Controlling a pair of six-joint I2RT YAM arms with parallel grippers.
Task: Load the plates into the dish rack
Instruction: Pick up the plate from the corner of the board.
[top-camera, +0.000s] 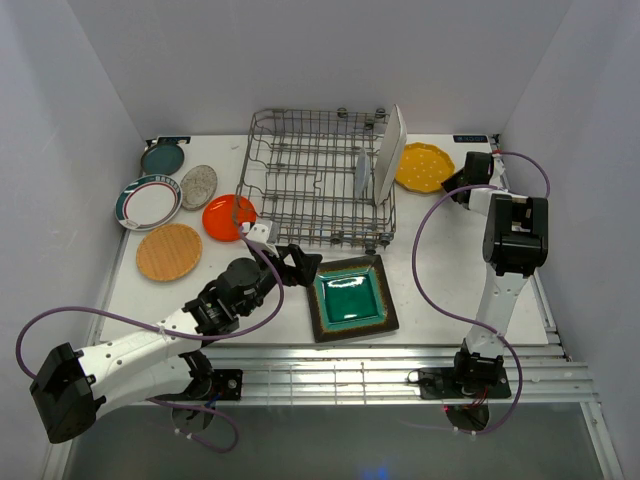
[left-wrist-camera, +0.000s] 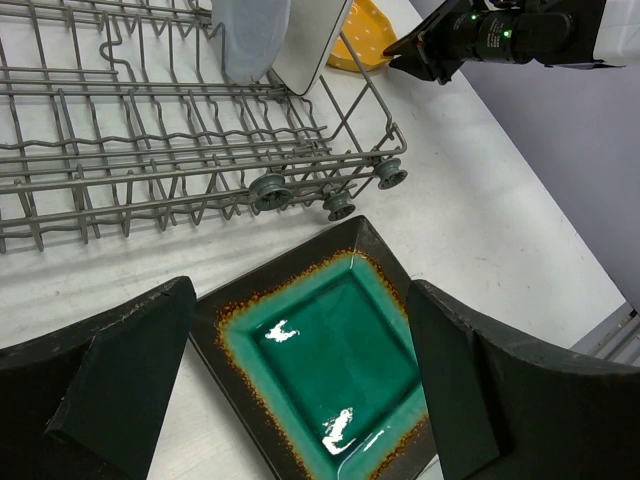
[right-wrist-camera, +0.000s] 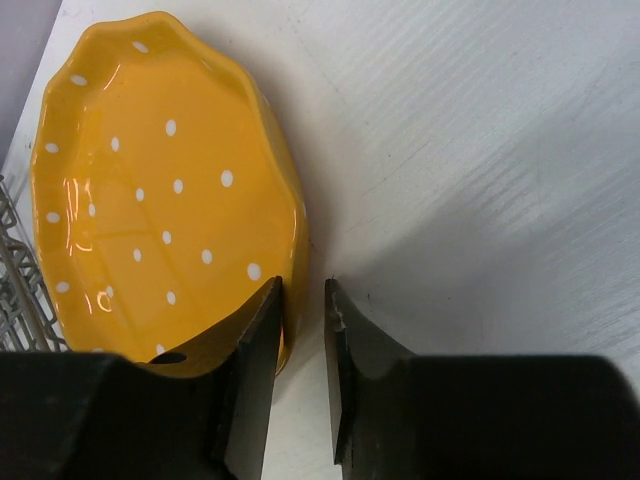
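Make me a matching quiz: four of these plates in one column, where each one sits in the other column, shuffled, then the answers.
1 white rectangular plate
2 yellow scalloped plate
3 green-centred square plate
4 orange plate

A flat, left of the dish rack
B upright inside the rack
C flat, in front of the rack
D flat, right of the rack

Pairs: 1-B, 2-D, 3-C, 4-A
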